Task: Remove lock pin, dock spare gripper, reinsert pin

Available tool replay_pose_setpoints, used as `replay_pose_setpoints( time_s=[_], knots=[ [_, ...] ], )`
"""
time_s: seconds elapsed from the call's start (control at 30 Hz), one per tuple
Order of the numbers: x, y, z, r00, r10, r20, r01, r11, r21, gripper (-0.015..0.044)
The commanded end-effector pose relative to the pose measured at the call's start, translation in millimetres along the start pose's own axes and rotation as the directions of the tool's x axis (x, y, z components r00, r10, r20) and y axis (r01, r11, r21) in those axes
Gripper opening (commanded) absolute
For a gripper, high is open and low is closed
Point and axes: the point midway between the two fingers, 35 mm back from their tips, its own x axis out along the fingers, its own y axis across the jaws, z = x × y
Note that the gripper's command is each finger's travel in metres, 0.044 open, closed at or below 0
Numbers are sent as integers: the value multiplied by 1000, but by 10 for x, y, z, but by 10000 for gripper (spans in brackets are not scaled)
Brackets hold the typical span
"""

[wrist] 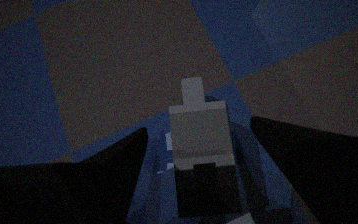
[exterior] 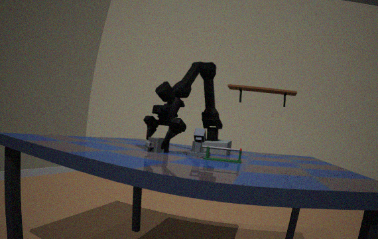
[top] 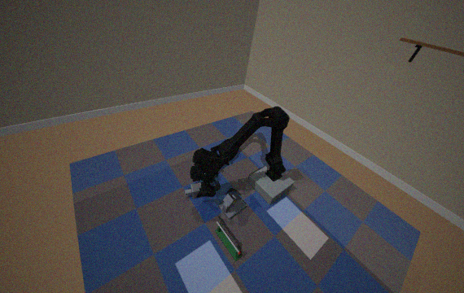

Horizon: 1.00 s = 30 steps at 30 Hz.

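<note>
The spare gripper (top: 194,189) (exterior: 156,145) (wrist: 201,132), a grey block with a small spigot and a dark part, rests on the table. My gripper (top: 211,191) (exterior: 156,145) (wrist: 198,127) is open, its fingers low on either side of the block; whether they touch it cannot be told. The grey mount (top: 232,204) (exterior: 197,147) stands beside it, its tilted socket (exterior: 199,133) on top; its inside is too small to make out. The lock pin (top: 228,238) (exterior: 223,149), a pale rod with a red end, lies across the green rack (top: 227,244) (exterior: 222,160).
The arm's pale base block (top: 273,189) (exterior: 220,143) stands behind the mount. Bright light patches lie on the blue and brown chequered table (top: 110,236) (exterior: 275,176). A wooden rail (top: 448,50) (exterior: 262,89) is fixed on the wall, far from the arm.
</note>
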Motion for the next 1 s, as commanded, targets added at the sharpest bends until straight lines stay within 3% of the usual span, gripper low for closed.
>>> replay_pose_setpoints(
  time_s=[0.0,0.57,0.9,0.97],
  knots=[
    [72,7,-72,1000,4,-8,-4,1000,-4,440],
    [229,5,-192,1000,4,-8,-4,1000,-5,440],
    [229,5,-192,1000,4,-8,-4,1000,-5,177],
    [229,5,-192,1000,4,-8,-4,1000,-5,164]
  ],
)
